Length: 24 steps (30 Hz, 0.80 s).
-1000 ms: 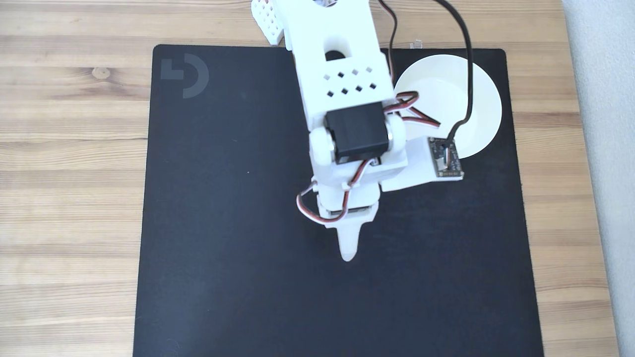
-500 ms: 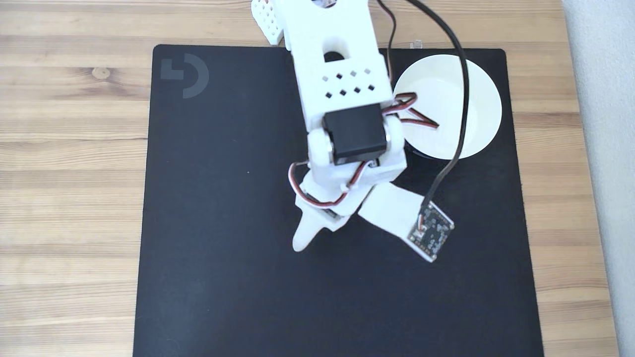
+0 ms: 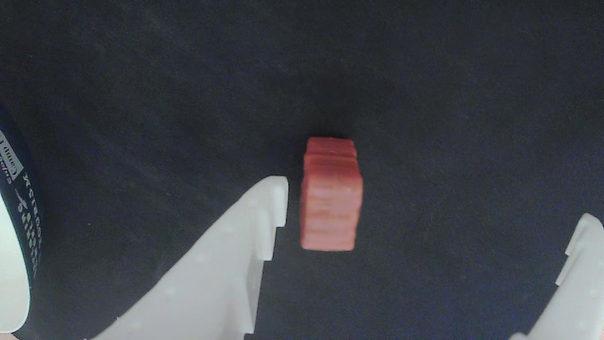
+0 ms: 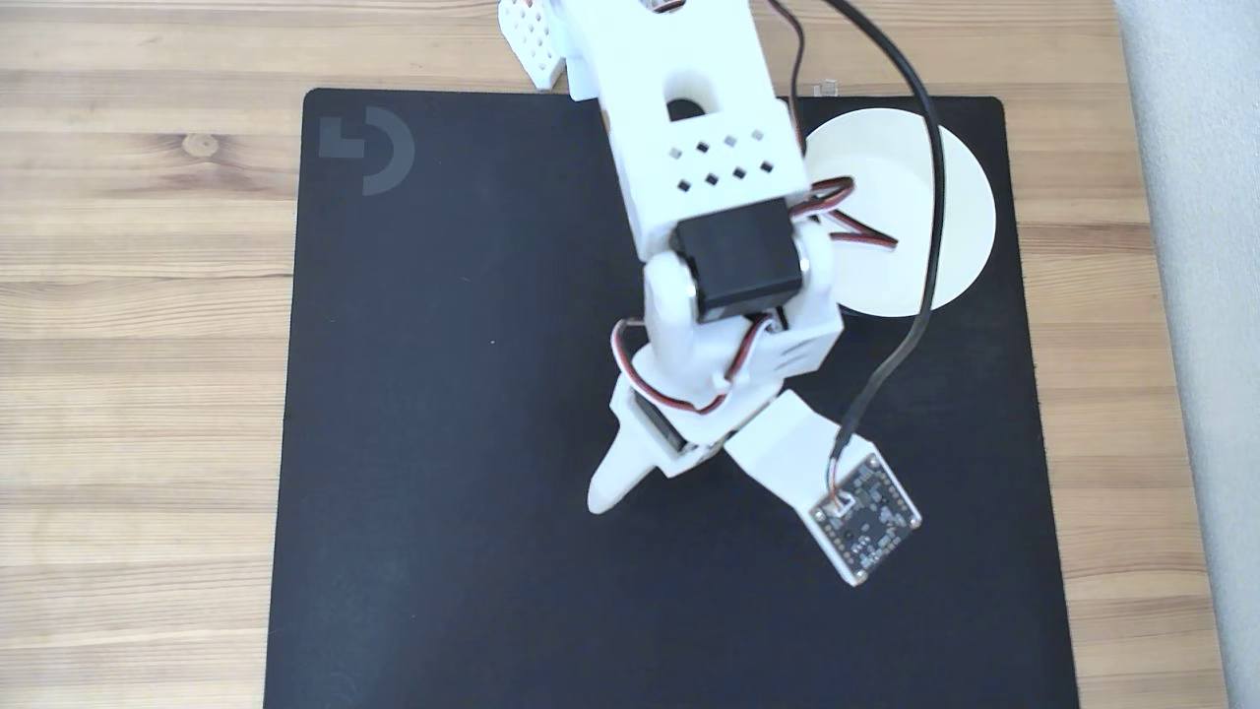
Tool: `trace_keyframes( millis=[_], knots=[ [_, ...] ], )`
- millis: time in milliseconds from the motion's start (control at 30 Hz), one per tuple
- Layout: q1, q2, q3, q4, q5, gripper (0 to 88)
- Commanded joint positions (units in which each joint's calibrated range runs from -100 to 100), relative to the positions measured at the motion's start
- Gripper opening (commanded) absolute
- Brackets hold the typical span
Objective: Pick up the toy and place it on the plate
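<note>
Hovering claw (image 3: 424,236): we see it spread wide, empty.
Toy (image 3: 330,193): hugs the nine-o'clock finger (image 3: 264,208).
Risk: we judge closing could shove it sideways.

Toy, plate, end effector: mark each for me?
toy (image 3: 331,198), wrist view, middle of its reddish top face.
plate (image 4: 960,212), fixed view, bare white inside near the right rim.
end effector (image 3: 424,203), wrist view, midway between the two white fingertips.

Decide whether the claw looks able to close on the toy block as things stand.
Probably yes. In the wrist view the claw is open, the reddish-brown toy block lies between its fingers on bare black mat, and nothing blocks it.
</note>
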Motion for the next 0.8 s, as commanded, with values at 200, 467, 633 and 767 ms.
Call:
trace_keyframes(
  millis=[200,467,633,767],
  knots=[
    [0.27,-0.1,4.66,-0.83,-0.25,42.7],
    [0.11,3.23,5.57,-1.0,-0.25,42.7],
    [0.02,5.23,5.57,-1.0,-0.25,42.7],
    [0.11,7.32,5.66,-1.0,-0.25,42.7]
  ],
)
